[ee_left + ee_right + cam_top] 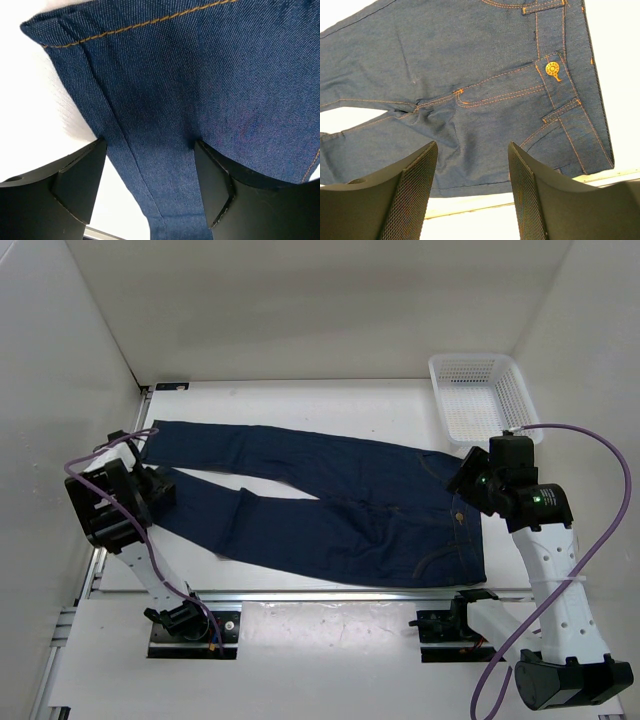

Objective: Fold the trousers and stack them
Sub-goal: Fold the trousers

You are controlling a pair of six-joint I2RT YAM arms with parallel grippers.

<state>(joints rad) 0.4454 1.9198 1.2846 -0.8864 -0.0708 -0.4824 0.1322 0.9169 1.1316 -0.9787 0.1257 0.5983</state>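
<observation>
The trousers (pixel 340 500) are dark blue jeans lying flat and unfolded across the table, legs to the left and waist to the right. My left gripper (pixel 150 490) is at the leg ends on the left. In the left wrist view its fingers (pixel 75 180) stand wide apart, open, with one leg (pixel 200 75) of the trousers running between and under them. My right gripper (pixel 462 480) hovers over the waist end. In the right wrist view it is open (pixel 472 165) above the seat of the trousers (pixel 470 65), near the orange button (pixel 552 68).
A white mesh basket (pixel 480 395) stands at the back right corner, just beyond the right arm. White walls close in the table (pixel 300 400) on the left, back and right. A metal rail (pixel 330 595) runs along the near edge.
</observation>
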